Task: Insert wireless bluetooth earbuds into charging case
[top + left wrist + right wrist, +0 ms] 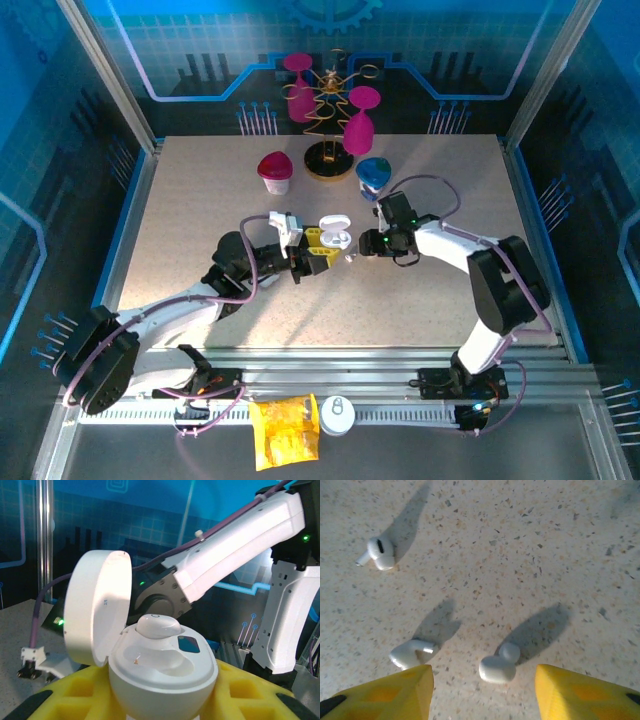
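A speckled beige table (200, 200) stands in a booth with blue, circuit-patterned walls (400, 40) and a metal frame (110, 70). At the table's far edge a gold wire rack (328, 150) holds pink glasses (358, 130). A pink cup (274, 172) and a blue cup (373, 175) stand on either side of its base. On the near rail lie a yellow bag (283, 430) and a white disc (336, 415).

Both arms reach to the table's middle, their tips close together.

The left gripper (162, 707) has yellow jaws closed on an open white case (160, 680), clamping its lower body from both sides. The lid (95, 605) stands tilted up on the hinge, above the jaw at the left of the wrist view. One earbud (157, 626) rests in the case, above the gap between the jaws. Whether it is fully seated cannot be told.

The right gripper (482, 692) points down at the bare table with its yellow jaws spread wide, holding nothing. Three loose earbuds lie on the surface ahead of it, each casting a long shadow. One (499, 666) lies just beyond the gap between the jaws. A second (412, 652) lies just past the tip of the jaw at the left of the wrist view. The third (379, 552) lies well ahead and off to that same side.
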Action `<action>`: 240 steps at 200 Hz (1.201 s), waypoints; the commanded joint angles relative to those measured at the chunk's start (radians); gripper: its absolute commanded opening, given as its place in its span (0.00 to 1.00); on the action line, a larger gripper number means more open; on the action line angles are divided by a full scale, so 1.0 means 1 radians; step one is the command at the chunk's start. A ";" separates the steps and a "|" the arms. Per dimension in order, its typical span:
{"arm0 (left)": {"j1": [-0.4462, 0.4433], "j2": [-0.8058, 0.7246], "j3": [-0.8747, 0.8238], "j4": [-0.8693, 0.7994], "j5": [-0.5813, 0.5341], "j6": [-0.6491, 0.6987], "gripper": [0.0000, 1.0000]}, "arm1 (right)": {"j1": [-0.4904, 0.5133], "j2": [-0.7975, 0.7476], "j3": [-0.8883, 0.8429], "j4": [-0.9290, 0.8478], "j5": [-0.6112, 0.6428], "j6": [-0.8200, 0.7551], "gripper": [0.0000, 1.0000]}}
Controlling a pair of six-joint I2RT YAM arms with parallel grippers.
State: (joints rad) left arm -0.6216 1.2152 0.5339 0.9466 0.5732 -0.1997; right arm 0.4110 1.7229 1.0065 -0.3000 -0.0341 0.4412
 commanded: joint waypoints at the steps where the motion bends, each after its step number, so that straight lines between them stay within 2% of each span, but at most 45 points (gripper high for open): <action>1: 0.008 -0.028 -0.012 0.002 -0.007 0.023 0.26 | -0.001 0.051 0.038 0.004 -0.017 -0.047 0.55; 39: 0.007 -0.037 -0.009 -0.020 -0.009 0.028 0.26 | 0.000 0.084 0.059 -0.016 -0.043 -0.052 0.54; 129: 0.007 -0.024 0.001 -0.019 -0.003 0.028 0.26 | 0.045 -0.053 -0.013 -0.056 -0.097 -0.004 0.52; 165: 0.007 -0.014 0.000 0.002 -0.001 0.019 0.26 | 0.054 -0.109 -0.016 -0.090 -0.016 -0.087 0.55; 204: 0.007 -0.014 0.003 0.009 -0.001 0.019 0.26 | 0.055 -0.020 0.052 -0.104 0.008 -0.275 0.56; 240: 0.006 -0.035 -0.009 -0.007 -0.011 0.026 0.26 | 0.052 0.114 0.148 -0.132 -0.008 -0.322 0.57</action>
State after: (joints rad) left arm -0.6216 1.1984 0.5339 0.9180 0.5728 -0.1822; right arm 0.4534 1.7611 1.0946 -0.3920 -0.0395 0.1955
